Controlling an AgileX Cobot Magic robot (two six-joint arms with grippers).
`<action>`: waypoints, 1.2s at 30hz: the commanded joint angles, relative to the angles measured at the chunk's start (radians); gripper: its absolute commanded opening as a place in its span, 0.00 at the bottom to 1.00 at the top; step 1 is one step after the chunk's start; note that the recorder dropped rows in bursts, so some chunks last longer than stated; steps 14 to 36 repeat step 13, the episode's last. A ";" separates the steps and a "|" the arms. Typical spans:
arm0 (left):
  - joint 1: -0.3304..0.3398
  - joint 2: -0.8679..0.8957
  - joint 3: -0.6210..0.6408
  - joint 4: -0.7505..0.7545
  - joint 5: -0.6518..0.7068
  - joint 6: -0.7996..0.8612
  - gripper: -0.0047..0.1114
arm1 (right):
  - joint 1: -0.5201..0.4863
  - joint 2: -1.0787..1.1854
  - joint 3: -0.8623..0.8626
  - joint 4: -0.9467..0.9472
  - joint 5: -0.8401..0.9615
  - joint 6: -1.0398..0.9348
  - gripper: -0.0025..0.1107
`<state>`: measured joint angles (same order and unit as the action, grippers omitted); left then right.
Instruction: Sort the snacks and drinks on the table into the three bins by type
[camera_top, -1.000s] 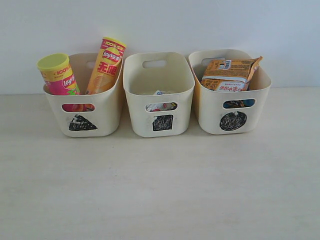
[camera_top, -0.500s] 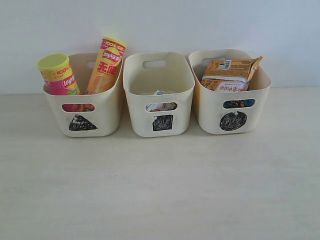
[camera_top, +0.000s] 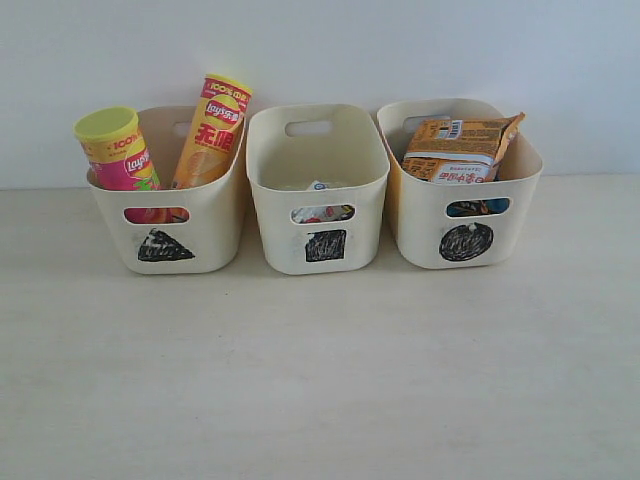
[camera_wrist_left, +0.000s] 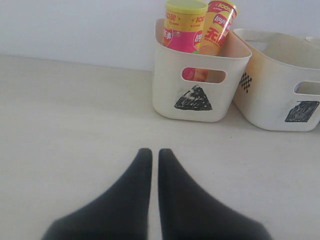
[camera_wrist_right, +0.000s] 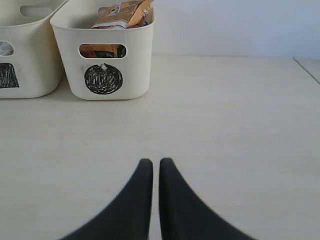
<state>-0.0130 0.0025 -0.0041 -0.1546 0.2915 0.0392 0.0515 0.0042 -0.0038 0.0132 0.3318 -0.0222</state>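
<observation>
Nearest, the left gripper (camera_wrist_left: 155, 155) and right gripper (camera_wrist_right: 156, 165) hover above the table (camera_top: 320, 380), jaws closed and empty. Farther back, the triangle bin (camera_top: 205, 235) on the left holds the pink tube (camera_top: 118, 150) and the yellow-orange tube (camera_top: 212, 130). The middle square bin (camera_top: 275, 200) holds a mostly hidden white carton (camera_top: 320, 212), and the right circle bin (camera_top: 420, 220) holds the orange bag (camera_top: 455, 150).

A pale cream desk (camera_top: 320, 380) with faint wood grain spreads wide and bare-looking in tone. A plain white wall (camera_top: 400, 50) rises from its back edge. The light is soft and even, and shadows are faint.
</observation>
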 joint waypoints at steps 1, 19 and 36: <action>0.003 -0.002 0.004 -0.006 -0.002 0.007 0.07 | -0.001 -0.004 0.004 0.000 -0.009 0.000 0.04; 0.003 -0.002 0.004 -0.006 -0.002 0.007 0.07 | -0.001 -0.004 0.004 0.000 -0.007 0.000 0.04; 0.003 -0.002 0.004 -0.006 -0.002 0.007 0.07 | -0.001 -0.004 0.004 0.000 -0.007 0.000 0.04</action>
